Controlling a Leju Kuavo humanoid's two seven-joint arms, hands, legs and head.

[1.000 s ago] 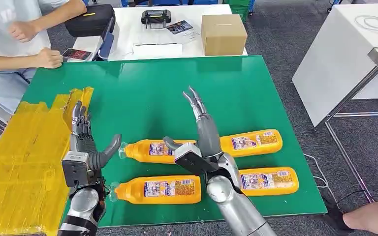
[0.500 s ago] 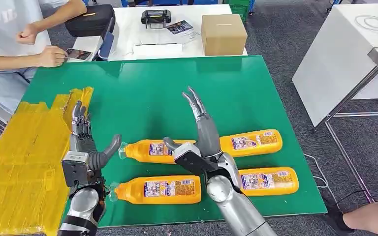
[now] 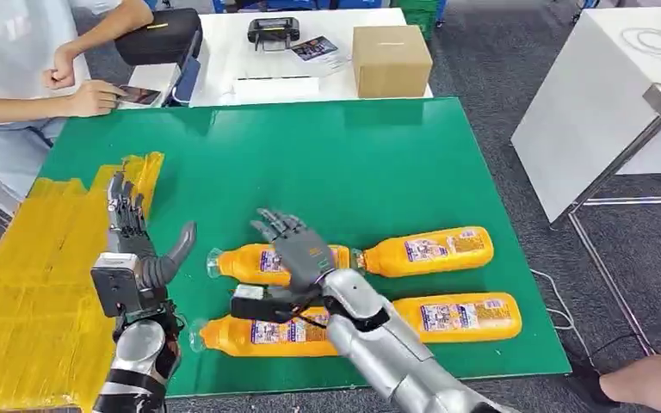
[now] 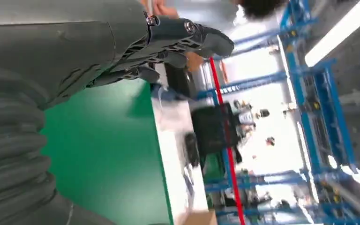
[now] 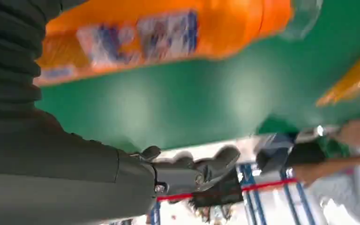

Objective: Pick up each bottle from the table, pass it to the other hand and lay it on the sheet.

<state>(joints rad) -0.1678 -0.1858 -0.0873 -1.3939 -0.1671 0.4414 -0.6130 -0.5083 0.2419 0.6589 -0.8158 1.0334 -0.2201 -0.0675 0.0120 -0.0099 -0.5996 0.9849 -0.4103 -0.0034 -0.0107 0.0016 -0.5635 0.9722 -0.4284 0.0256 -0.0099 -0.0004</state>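
Right hand [image 3: 297, 249] over bottle [image 3: 262, 262]

**Setting: robotics lab or test workshop**

Green-covered work table [image 3: 327, 163]; white bench [image 3: 224, 52] bearing cardboard box [image 3: 391, 58], black case [image 3: 157, 34] and handheld controller [image 3: 273, 31]; grey carpet floor [image 3: 499, 77]; blue metal racking [image 4: 318, 108]; seated person [image 3: 17, 77] alongside.

The green table [image 3: 353, 155] is covered along its left edge by a yellow sheet [image 3: 34, 284]. Four orange bottles [image 3: 430, 248] are laid flat on the bare green surface, in two rows.
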